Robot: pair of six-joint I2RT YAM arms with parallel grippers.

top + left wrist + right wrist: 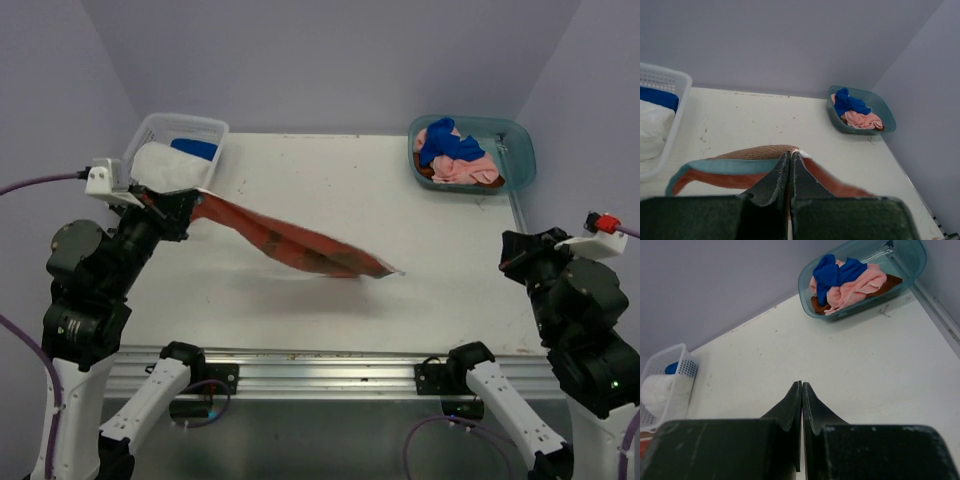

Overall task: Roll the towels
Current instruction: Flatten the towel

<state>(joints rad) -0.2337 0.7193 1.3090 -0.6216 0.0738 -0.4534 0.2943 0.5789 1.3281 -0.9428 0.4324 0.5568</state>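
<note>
Towel of rust-brown terry [290, 243] was the piece in hand. The left gripper [185, 207] was clamped on one end of it, jaws pressed together on the hem, just in front of the white mesh basket [150, 125] at the far-left corner of the white worktop [350, 180]. From that pinch the cloth's long axis ran diagonally twd the worktop's middle, free tip ending approx. at centre. Whether it hung lifted or skimmed the surface, can't tell. Over by the right edge the right gripper [512, 250] was closed on nothing, well apart from that tip. So the loose end lay to the right of the holding arm & pointed at the idle one. Judgement: laying it flat calls for a pull along that diagonal, w/ the right arm nearer the loose end. A royal-blue towel [440, 142] & a pink towel [468, 168] sat heaped in the teal plastic tub [527, 160] at the far-right corner.
</note>
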